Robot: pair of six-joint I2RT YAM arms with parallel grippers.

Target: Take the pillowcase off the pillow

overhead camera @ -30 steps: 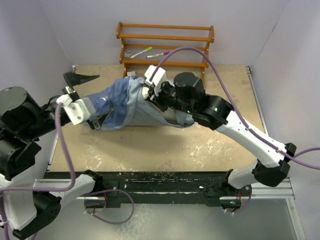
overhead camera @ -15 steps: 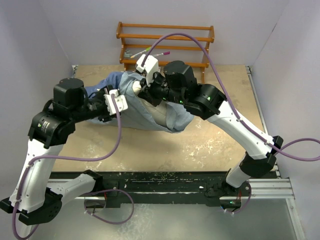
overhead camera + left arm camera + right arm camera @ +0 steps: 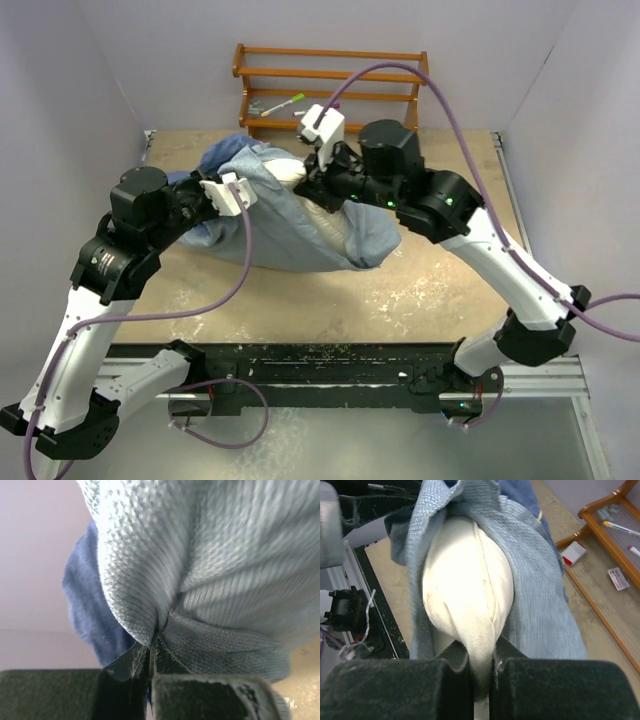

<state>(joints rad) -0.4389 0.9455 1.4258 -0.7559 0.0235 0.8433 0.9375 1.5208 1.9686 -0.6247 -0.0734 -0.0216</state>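
Observation:
The pillowcase [image 3: 300, 225] is held up bunched above the middle of the table, its pale grey-blue inside turned outward and a navy part at the left [image 3: 85, 605]. From its open end bulges the cream pillow [image 3: 286, 172]. My left gripper [image 3: 247, 200] is shut on a fold of the pillowcase [image 3: 225, 580], with the cloth pinched between its fingertips [image 3: 151, 647]. On a tuck of the pillow's cream cloth [image 3: 467, 585] my right gripper [image 3: 481, 667] is shut, and the pillowcase [image 3: 535, 580] is peeled back around that end. From above, the right gripper [image 3: 310, 183] sits at the pillow's exposed end.
A wooden rack [image 3: 330, 85] with markers on its shelves stands against the back wall, close behind the right wrist. White walls close in on both sides. The tan tabletop [image 3: 400, 300] runs to a black rail at the near edge.
My left gripper came down open and closed on the pillowcase. The right gripper, still holding the pillow, barely moved, and more of the pale inside shows.

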